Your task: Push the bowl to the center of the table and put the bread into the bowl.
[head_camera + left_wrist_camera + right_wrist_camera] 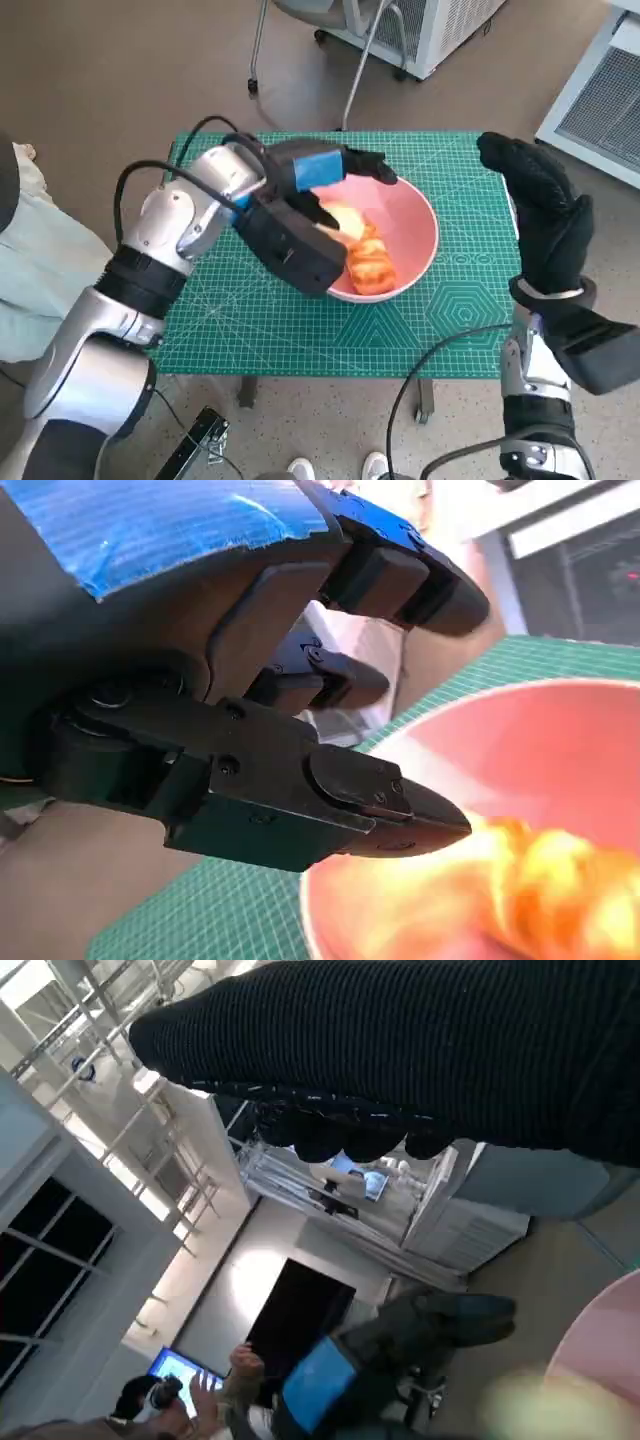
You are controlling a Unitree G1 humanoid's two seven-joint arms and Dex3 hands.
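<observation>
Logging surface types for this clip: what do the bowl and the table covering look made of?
The bowl looks like smooth pink plastic or glazed ceramic: even colour, a soft sheen, a thin rim; I can't tell which. The table covering looks like a matte green rubbery cutting mat, printed with a pale grid and hexagon patterns.

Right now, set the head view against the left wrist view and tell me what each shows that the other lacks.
Only the head view shows the gloved right hand raised at the table's right edge, the whole green mat, and both forearms. Only the left wrist view shows the left hand's fingers close up, apart and holding nothing, above the bowl's rim. Both show the left hand, the pink bowl and the bread lying in it.
</observation>
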